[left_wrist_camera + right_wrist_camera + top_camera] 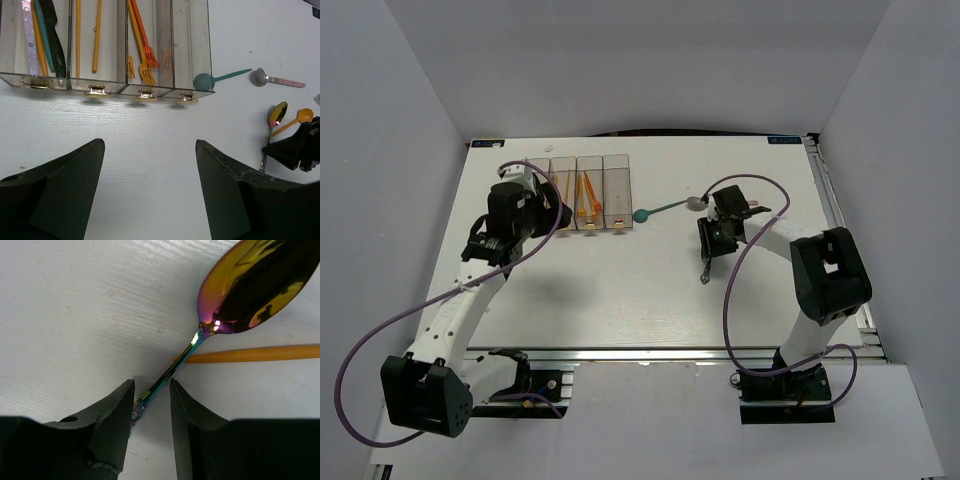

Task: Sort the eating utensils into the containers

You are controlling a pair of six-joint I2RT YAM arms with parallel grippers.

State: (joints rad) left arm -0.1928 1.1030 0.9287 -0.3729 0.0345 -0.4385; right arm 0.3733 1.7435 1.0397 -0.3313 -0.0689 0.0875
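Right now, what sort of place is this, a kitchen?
Most likely a robotics lab test cell, not a kitchen: plain white walls box in a white table, the left arm and right arm are bolted to its edge, and cutlery bins sit staged for sorting.

The containers point(590, 192) are occupying the far-left part of the counter point(620, 310). A teal spoon point(644, 214) and a metal spoon point(696, 203) are obstructing the gap to their right. The centre and near edge are offering unobstructed passage for a hand.
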